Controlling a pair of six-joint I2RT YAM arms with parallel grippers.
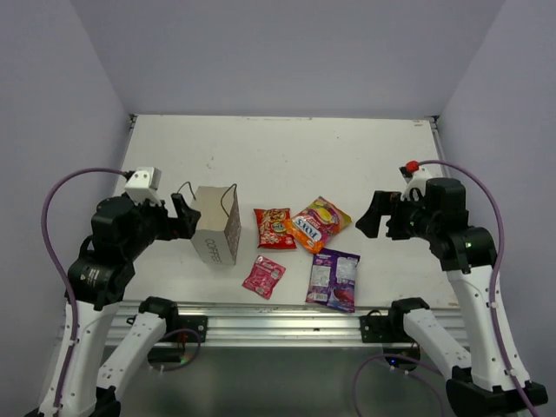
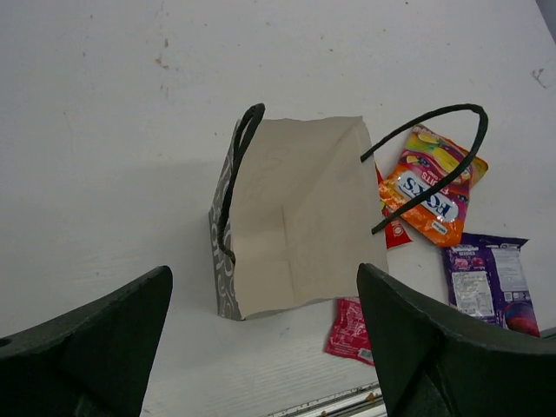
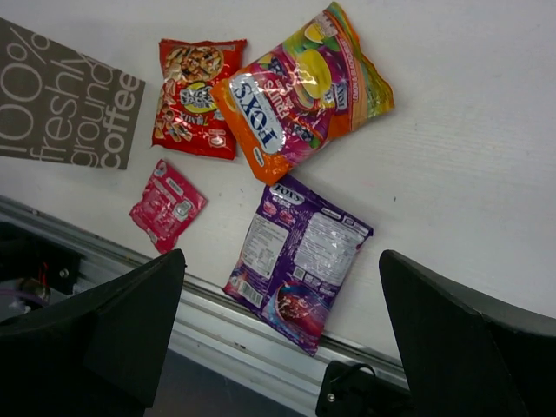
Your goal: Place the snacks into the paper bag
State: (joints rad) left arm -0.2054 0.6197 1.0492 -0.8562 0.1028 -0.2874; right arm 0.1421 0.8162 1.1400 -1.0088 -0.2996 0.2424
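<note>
White-beige paper marks the target: the paper bag (image 1: pixel 215 228) stands left of centre in the top view, and we can tell that its mouth is spread. All four snacks lie flat on the table (image 1: pixel 278 156), outside the bag. The red chip bag (image 1: pixel 274 228) is just right of it, and the orange-yellow bag (image 1: pixel 317 223) overlaps that packet's right edge. The pink-red sachet (image 1: pixel 263 276) lies below them, with the purple packet (image 1: pixel 334 279) to its right.

The left gripper (image 1: pixel 186 217), jaws wide apart and empty, sits just beside the bag's left side. The right gripper (image 1: pixel 370 215), likewise spread and empty, hangs right of the orange-yellow bag.

We judge the task at its first pick, with nothing bagged. The next move calls for the right gripper to descend onto a packet edge while the left steadies the bag.
</note>
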